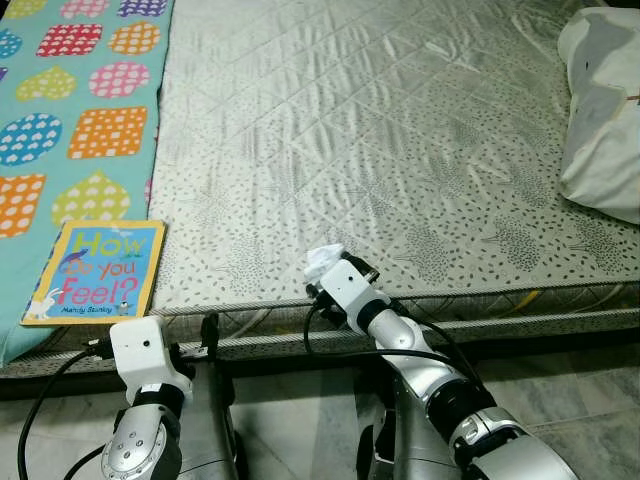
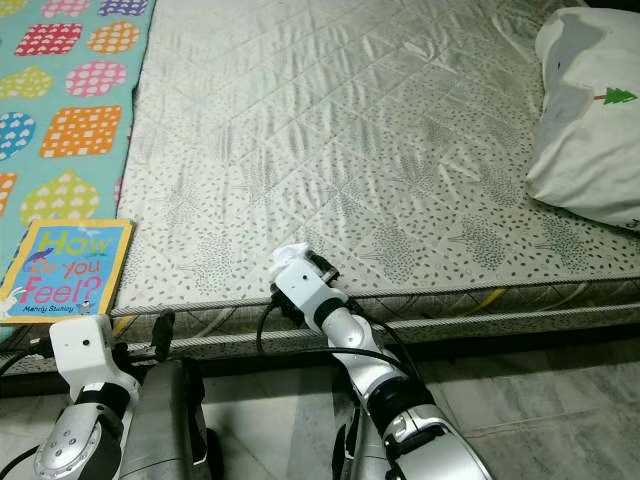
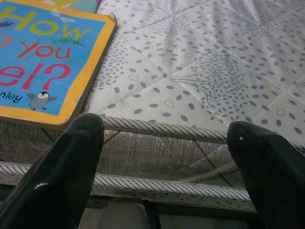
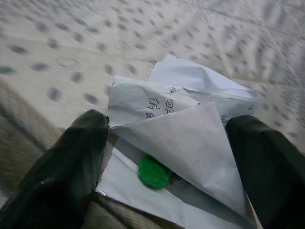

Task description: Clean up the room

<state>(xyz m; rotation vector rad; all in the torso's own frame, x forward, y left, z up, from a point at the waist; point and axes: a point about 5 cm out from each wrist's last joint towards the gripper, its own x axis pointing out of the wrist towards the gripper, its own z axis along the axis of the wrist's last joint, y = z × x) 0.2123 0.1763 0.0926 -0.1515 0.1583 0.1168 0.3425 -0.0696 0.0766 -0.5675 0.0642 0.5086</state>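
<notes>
Two fingers of your right gripper (image 4: 167, 162) sit wide on either side of a crumpled paper (image 4: 183, 129) with a small green bit on it; whether they press it I cannot tell, so treat the hold as loose; the paper is at the near edge of the mattress (image 1: 400, 150), and a quick lift could let it slip down to the floor. Your left gripper (image 3: 164, 167) is spread and empty, in front of the mattress edge and a little above its top, just near the book (image 1: 95, 272); moving it carelessly could knock the book's overhanging corner. The pillow (image 1: 605, 110) lies far right, well apart.
</notes>
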